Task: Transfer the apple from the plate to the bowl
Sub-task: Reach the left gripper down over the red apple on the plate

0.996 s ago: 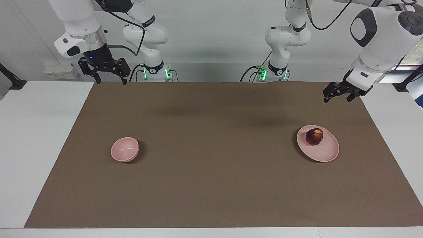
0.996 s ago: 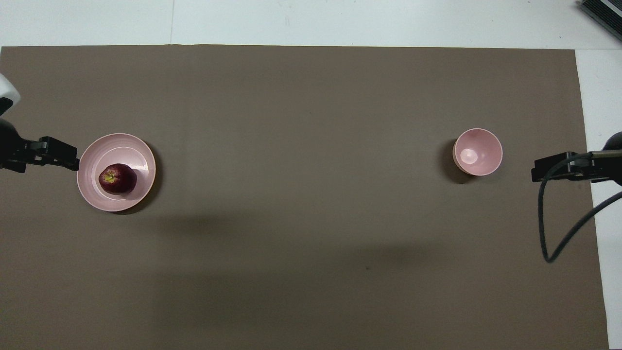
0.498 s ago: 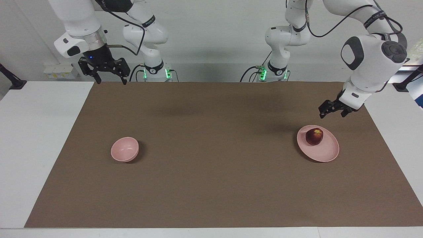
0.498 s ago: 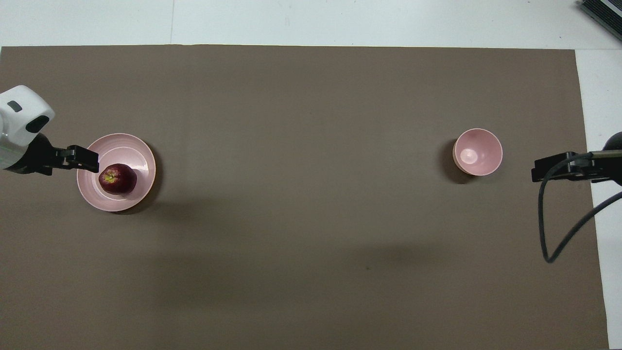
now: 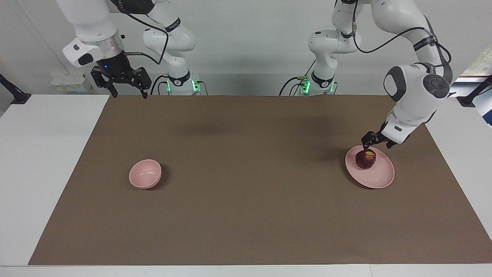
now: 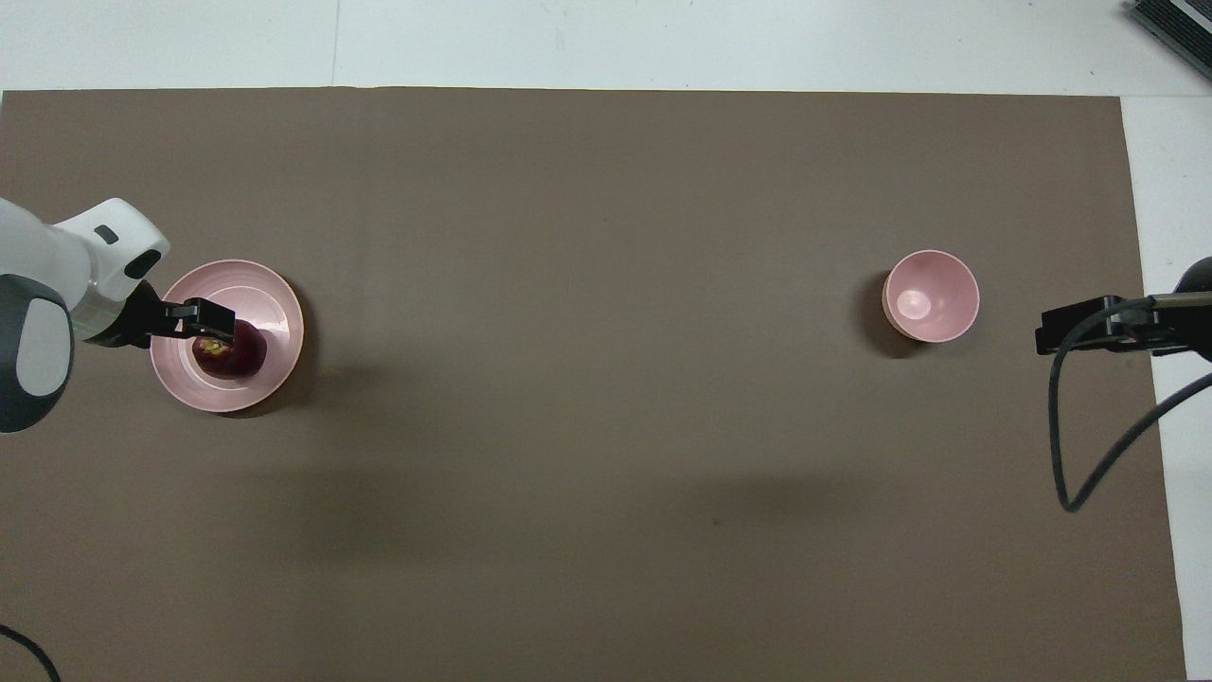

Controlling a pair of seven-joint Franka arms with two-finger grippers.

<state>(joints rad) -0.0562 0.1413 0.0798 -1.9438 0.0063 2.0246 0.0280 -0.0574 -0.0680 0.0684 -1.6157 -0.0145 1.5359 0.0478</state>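
apple (image 5: 365,159) is sitting on plate (image 5: 378,177) | our left gripper (image 5: 369,141) is hanging right over it, can't tell its grip | our right gripper (image 5: 125,91) is waiting, fingers spread | bowl (image 5: 145,174) is well apart

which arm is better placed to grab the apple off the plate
Left. Its pincer is right over the apple on the plate, while the right pincer waits at its own end, nearer the bowl.

No legible text, label or number anywhere.
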